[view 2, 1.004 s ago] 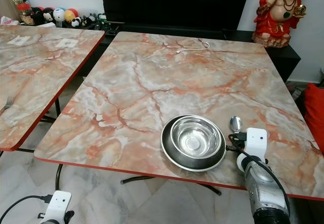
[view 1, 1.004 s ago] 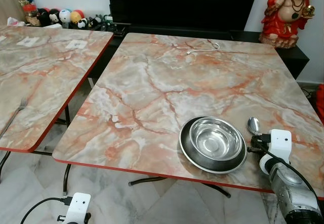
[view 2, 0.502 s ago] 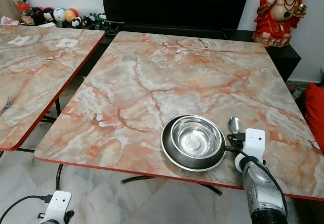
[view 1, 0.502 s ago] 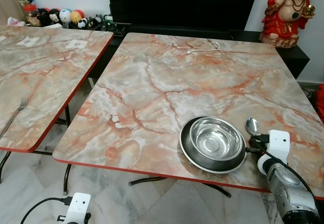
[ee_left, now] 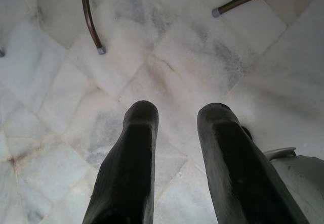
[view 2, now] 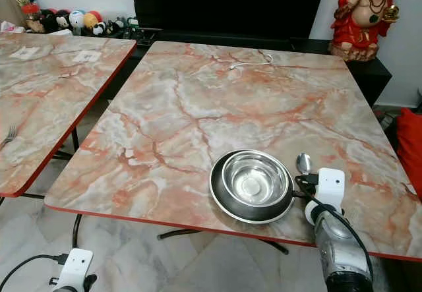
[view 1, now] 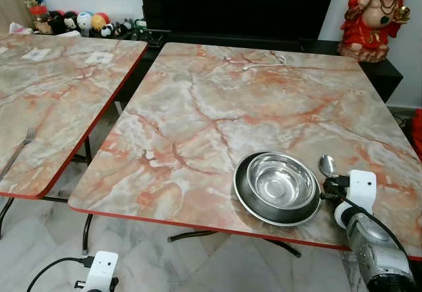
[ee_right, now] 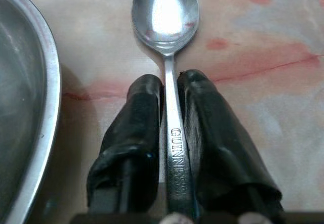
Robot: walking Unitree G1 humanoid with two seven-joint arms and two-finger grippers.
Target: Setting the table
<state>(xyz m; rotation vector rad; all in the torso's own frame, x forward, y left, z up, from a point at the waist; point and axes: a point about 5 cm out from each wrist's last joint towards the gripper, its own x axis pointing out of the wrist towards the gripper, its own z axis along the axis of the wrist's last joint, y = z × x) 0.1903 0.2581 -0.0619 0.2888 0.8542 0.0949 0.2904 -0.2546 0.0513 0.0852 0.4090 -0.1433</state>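
Observation:
A steel bowl sits inside a dark steel plate near the front edge of the marble table. Just right of the plate lies a metal spoon with its bowl pointing away from me. My right gripper is shut on the spoon's handle, low over the tabletop beside the plate's rim. My left gripper hangs open over the tiled floor, holding nothing. A fork lies on the second table to the left.
A white cable lies at the table's far edge. A red figurine stands at the back right, a dark TV unit behind, small toys at the back left. A gap with floor separates the two tables.
My right gripper and the spoon are still in nearly the same place, next to the plate. The left arm has not moved.

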